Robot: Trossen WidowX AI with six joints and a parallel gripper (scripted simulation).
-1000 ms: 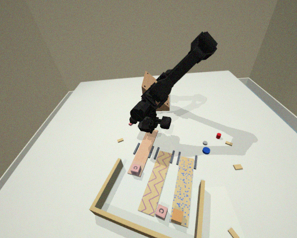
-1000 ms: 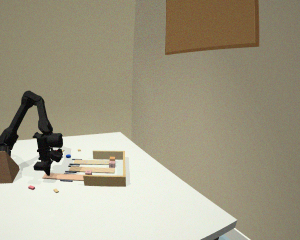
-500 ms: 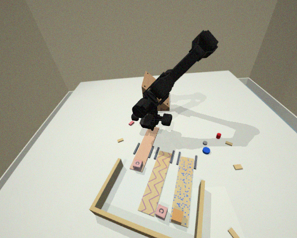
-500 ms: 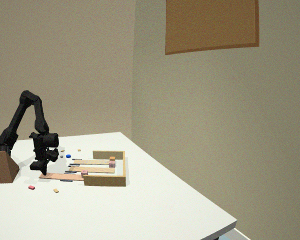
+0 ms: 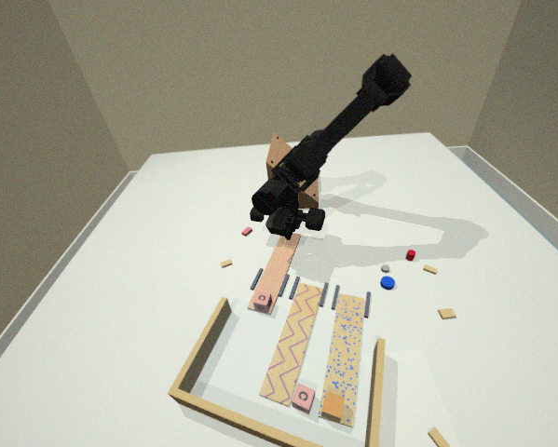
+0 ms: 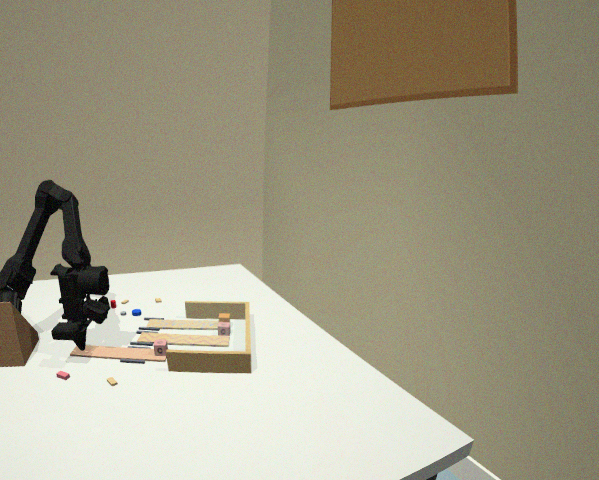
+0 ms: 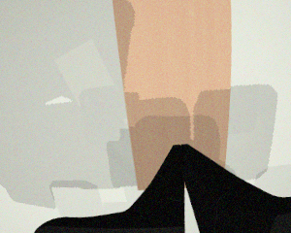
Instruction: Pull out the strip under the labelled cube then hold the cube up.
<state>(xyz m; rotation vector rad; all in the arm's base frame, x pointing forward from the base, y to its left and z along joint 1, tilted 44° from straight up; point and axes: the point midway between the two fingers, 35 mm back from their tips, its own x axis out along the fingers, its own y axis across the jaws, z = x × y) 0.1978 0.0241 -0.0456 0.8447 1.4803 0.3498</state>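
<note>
Plain peach strip lies left of zigzag-patterned strip and blue-speckled strip, bearing labelled pink cube at its end outside wooden three-sided frame.

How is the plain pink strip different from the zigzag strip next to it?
The plain pink strip has no pattern; the zigzag strip carries purple zigzag lines on tan. The pink strip lies almost wholly outside the wooden frame; the zigzag strip reaches deep inside it. The shut tool presses on the pink strip's end; nothing touches the zigzag strip's. Both lie flat.
</note>
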